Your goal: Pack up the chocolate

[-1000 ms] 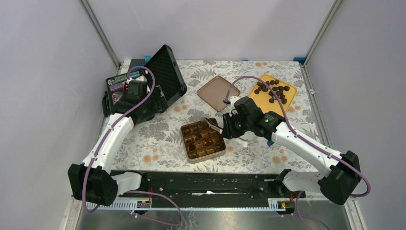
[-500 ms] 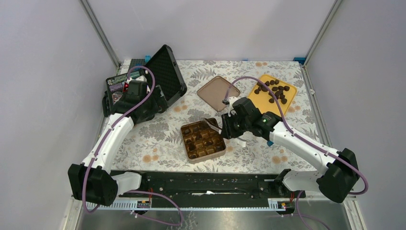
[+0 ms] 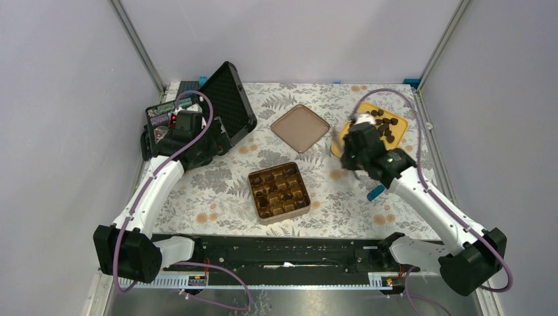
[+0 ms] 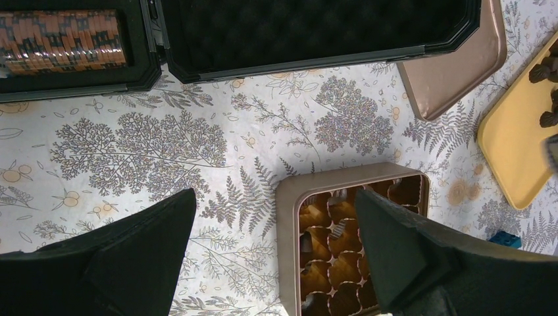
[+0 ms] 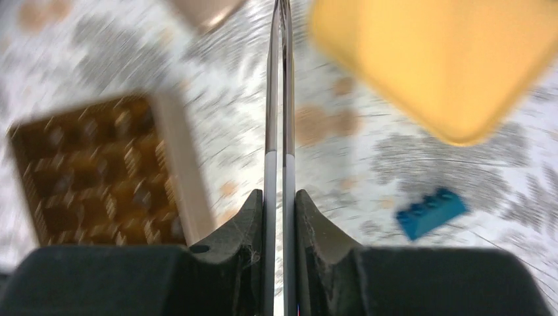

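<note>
My right arm (image 3: pixel 421 194) stretches toward the surface's (image 3: pixel 224 191) far right corner, gripper (image 5: pixel 279 204) pinching tweezers (image 5: pixel 279 99); I see chocolate (image 3: pixel 380 125) just beyond on the yellow tray (image 5: pixel 428 59).

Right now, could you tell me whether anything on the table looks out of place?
A small blue brick lies loose on the tablecloth right of the tin, unrelated to the packing. Otherwise nothing stands out: the chocolate sits on the yellow tray, none spilled onto the cloth.
</note>
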`<control>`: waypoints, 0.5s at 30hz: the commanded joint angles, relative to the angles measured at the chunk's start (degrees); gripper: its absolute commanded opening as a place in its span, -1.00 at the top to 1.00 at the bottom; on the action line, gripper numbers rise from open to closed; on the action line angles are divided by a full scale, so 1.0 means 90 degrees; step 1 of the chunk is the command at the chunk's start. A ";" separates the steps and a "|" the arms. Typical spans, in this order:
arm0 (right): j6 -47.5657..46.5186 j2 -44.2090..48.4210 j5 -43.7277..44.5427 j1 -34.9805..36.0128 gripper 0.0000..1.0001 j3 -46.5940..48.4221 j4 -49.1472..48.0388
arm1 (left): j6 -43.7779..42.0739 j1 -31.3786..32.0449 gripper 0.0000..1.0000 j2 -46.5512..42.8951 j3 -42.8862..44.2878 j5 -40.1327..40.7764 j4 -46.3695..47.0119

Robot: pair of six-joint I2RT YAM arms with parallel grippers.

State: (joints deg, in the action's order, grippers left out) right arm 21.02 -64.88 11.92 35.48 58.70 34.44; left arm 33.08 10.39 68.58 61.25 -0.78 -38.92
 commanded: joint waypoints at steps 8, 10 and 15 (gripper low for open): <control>-0.0062 -0.0545 0.0558 -0.2498 0.52 0.0360 0.0451 | -0.0015 -0.0032 -0.97 -0.0031 0.0048 -0.0020 0.0264; -0.0076 -0.0698 0.0507 -0.2641 0.46 0.0355 0.0373 | -0.0028 -0.0032 -0.97 -0.0031 0.0053 -0.0021 0.0257; -0.0162 -0.0960 0.0316 -0.2825 0.21 0.0225 0.0082 | -0.0124 -0.0039 -0.97 -0.0018 0.0047 0.0031 0.0247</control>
State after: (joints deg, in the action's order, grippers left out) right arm 20.60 -72.69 15.40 11.14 59.40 38.15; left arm 32.97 10.39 68.62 61.25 -0.91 -38.89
